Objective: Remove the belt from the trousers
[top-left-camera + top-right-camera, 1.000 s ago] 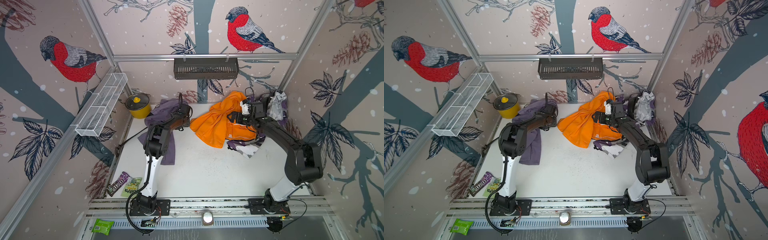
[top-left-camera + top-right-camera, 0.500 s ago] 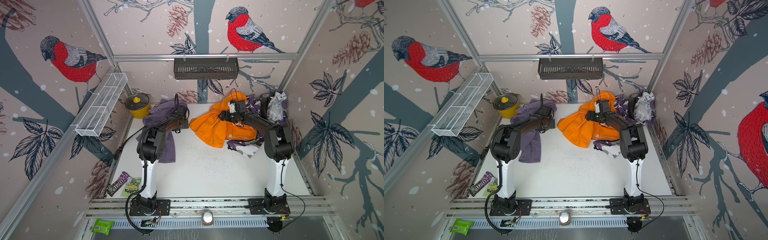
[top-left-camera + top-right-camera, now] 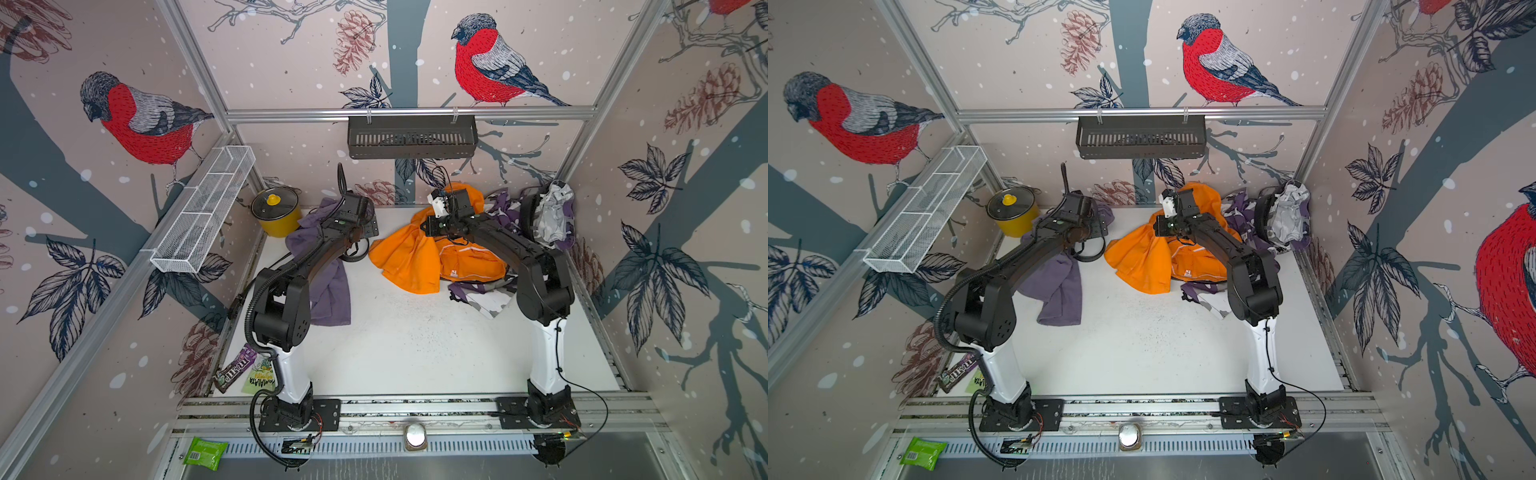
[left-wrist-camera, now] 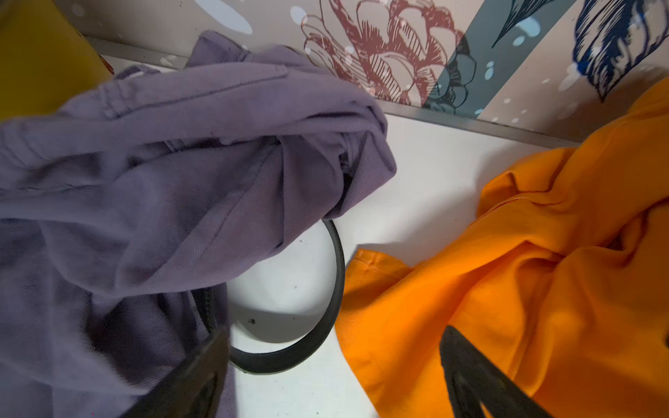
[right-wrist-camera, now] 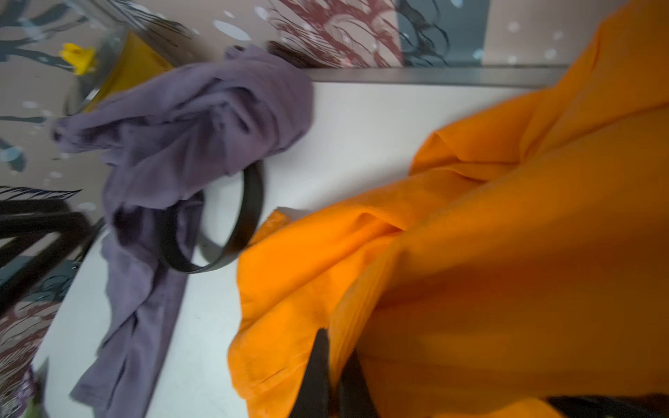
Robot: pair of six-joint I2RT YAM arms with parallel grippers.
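White tabletop (image 3: 415, 340): black curved belt (image 4: 282, 360) loops from purple fabric trousers (image 3: 328, 291), upper centre-left; L gripper (image 4: 335, 333) jaws spread, R gripper (image 5: 336, 347) closed by orange cloth (image 5: 506, 253).

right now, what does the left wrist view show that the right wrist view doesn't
Only the left wrist view: the left pincer up close, fingers spread wide and gripping nothing.

Only the right wrist view: the right pincer, shut over the orange garment; the pot's yellow lid knob; and a leg of the purple trousers trailing along the table.

Both: the purple trousers, the black belt looping out from them, the orange garment and the white table.
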